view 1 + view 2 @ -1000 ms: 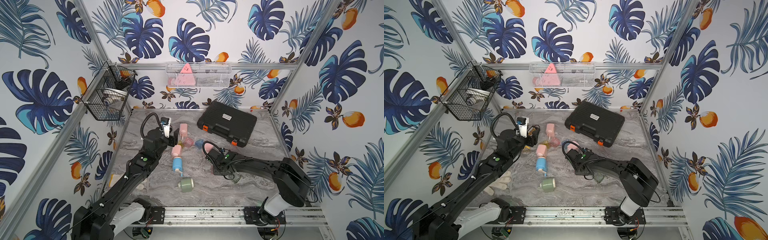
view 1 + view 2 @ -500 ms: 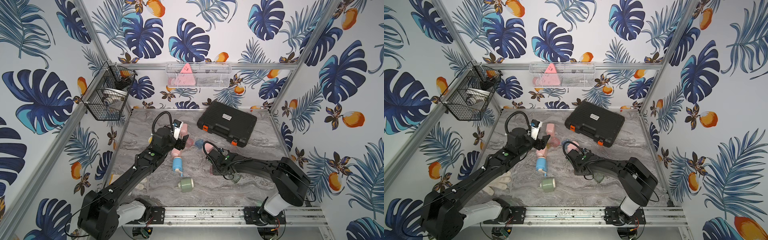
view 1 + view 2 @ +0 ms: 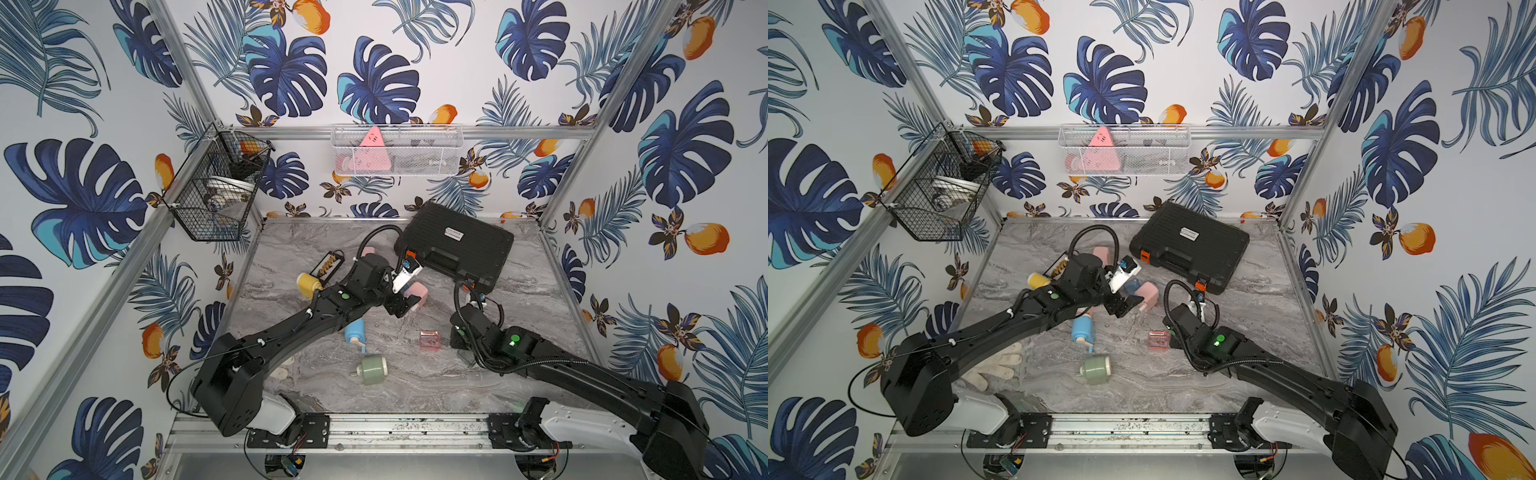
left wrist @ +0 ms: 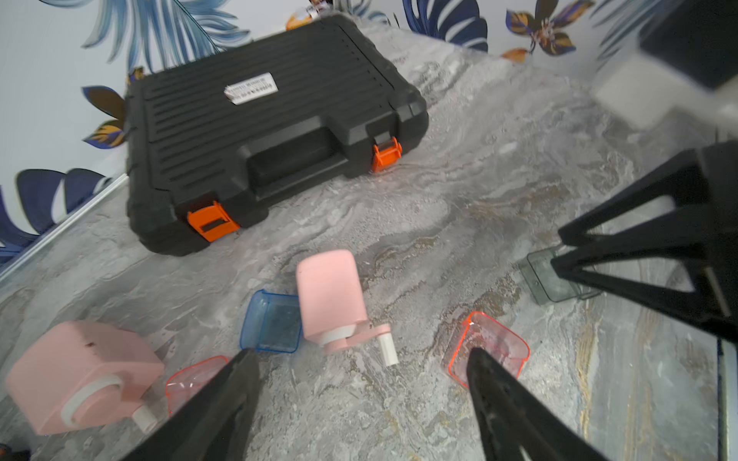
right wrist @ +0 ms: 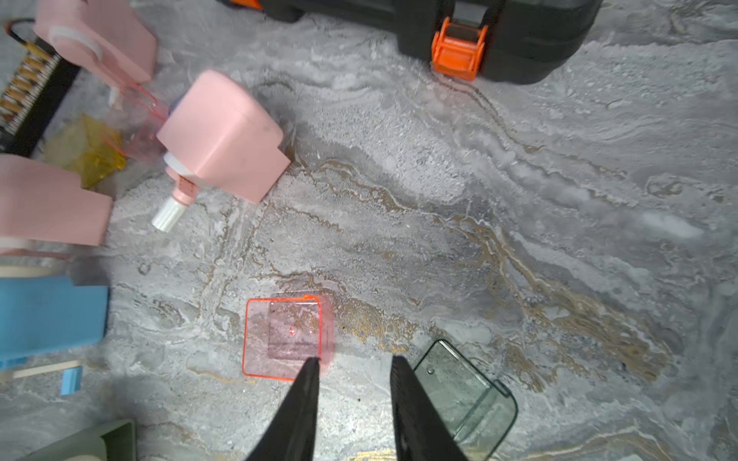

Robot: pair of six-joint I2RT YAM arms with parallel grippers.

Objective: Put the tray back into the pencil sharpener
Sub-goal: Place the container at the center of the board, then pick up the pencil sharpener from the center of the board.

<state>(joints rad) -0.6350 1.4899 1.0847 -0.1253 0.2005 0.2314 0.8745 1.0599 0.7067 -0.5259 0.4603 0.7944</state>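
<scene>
A pink translucent tray [image 5: 285, 339] lies flat on the marble, seen in both top views [image 3: 429, 340] [image 3: 1158, 340]. My right gripper [image 5: 355, 361] stands slightly open just beside it, holding nothing. A grey-green tray [image 5: 463, 395] lies on its other side. A pink pencil sharpener [image 4: 329, 295] rests on its side with its crank toward the tray [image 3: 417, 296]. My left gripper [image 4: 361, 355] hovers open just in front of that sharpener, gripping nothing. A blue tray [image 4: 273, 323] lies against the sharpener.
A black case [image 3: 457, 249] fills the back right. Another pink sharpener [image 4: 80, 375], a blue sharpener [image 3: 355, 332], a green one [image 3: 372, 370], a yellow one [image 3: 307, 283] and a yellow tray [image 5: 88, 149] crowd the left and middle. A white glove [image 3: 996, 365] lies front left.
My left arm has swung right toward the middle and its jaws have widened. The right jaws have gone from shut to slightly parted and drawn back a little; the pink tray lies free.
</scene>
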